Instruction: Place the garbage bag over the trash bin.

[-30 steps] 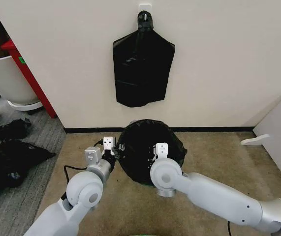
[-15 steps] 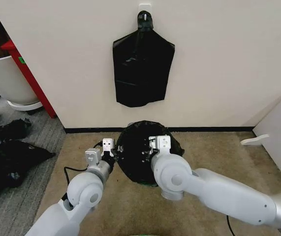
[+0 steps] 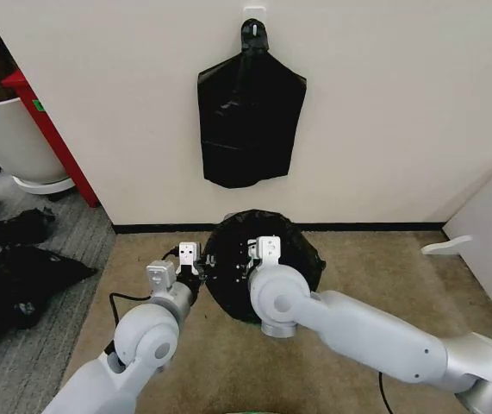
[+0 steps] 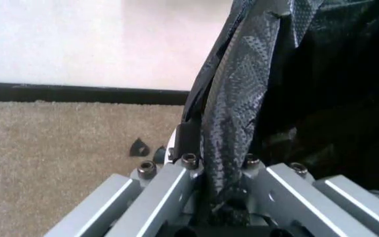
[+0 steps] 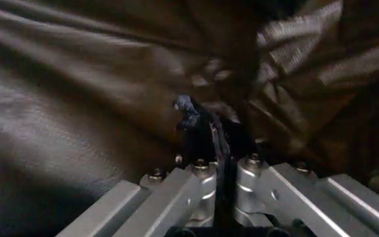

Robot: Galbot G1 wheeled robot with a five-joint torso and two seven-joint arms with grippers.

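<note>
The glossy black garbage bag (image 3: 295, 252) lines the open trash bin by the wall, and the trash bin is hidden beneath it. My left gripper (image 3: 196, 262) is at the bag's left edge. In the left wrist view this gripper (image 4: 220, 167) is shut on a bunched fold of the garbage bag (image 4: 242, 89). Inside the open mouth of the lined bin, my right gripper (image 3: 258, 256) has its fingers close together. The right wrist view shows that gripper (image 5: 220, 157) pinching a small tuft of the wrinkled garbage bag (image 5: 77, 94).
A flat sheaf of black bags (image 3: 250, 121) hangs from a wall hook above. A large white tub (image 3: 4, 138) and a red cabinet (image 3: 52, 138) stand at the left, with black plastic heaps (image 3: 13, 276) on the floor. A white panel (image 3: 487, 241) leans at the right.
My right gripper has moved left across the open mouth of the bag, from its right side toward its middle. The left gripper has held still.
</note>
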